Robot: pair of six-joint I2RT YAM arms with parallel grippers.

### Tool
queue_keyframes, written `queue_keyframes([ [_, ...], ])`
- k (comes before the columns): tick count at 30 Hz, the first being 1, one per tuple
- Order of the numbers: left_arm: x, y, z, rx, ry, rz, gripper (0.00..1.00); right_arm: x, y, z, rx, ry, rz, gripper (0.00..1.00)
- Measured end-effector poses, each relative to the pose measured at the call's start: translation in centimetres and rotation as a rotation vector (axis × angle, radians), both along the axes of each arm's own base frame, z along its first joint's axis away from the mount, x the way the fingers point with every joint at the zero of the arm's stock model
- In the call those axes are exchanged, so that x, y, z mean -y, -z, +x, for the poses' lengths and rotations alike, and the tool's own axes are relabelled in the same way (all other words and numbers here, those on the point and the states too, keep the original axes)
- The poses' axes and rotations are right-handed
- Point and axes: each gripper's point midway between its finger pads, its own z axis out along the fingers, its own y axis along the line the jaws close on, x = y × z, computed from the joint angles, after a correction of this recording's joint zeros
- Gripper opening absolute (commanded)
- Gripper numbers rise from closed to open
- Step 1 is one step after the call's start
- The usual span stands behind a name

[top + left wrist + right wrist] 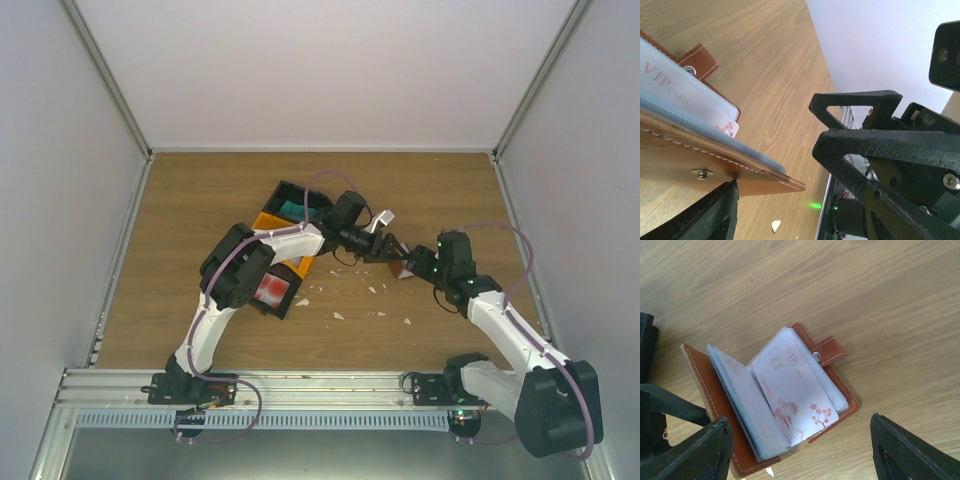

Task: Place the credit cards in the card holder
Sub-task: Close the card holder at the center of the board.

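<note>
The card holder (700, 375) is a reddish-brown wallet lying open on the wooden table, with clear sleeves and a strap with a snap. A pale pink-white credit card (795, 395) marked VIP sits in a sleeve, its lower end sticking out. The holder also shows in the top view (401, 269) and the left wrist view (705, 155). My right gripper (800, 432) hovers open above it (412, 264). My left gripper (775, 160) is open; its lower finger (715, 215) touches the underside of the raised cover. It also shows in the top view (385, 245).
Behind the left arm stand a black bin (288, 190) holding teal cards (292, 210), a yellow bin (268, 221), and a black bin (290, 305) with red-and-white cards (271, 290). Small white scraps (338, 315) lie on the table in front.
</note>
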Motion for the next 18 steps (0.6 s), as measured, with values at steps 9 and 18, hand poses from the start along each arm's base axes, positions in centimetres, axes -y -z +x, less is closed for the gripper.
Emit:
queue_keyframes([
  [9,1.5,1.3,1.0,0.019,-0.023,0.006,0.6,0.5,0.7,-0.4,-0.032,0.009,-0.02,0.75],
  [18,1.8,2.7,2.8,0.053,-0.1,0.032,0.41,0.6,3.0,-0.1,-0.117,-0.016,-0.057,0.7],
])
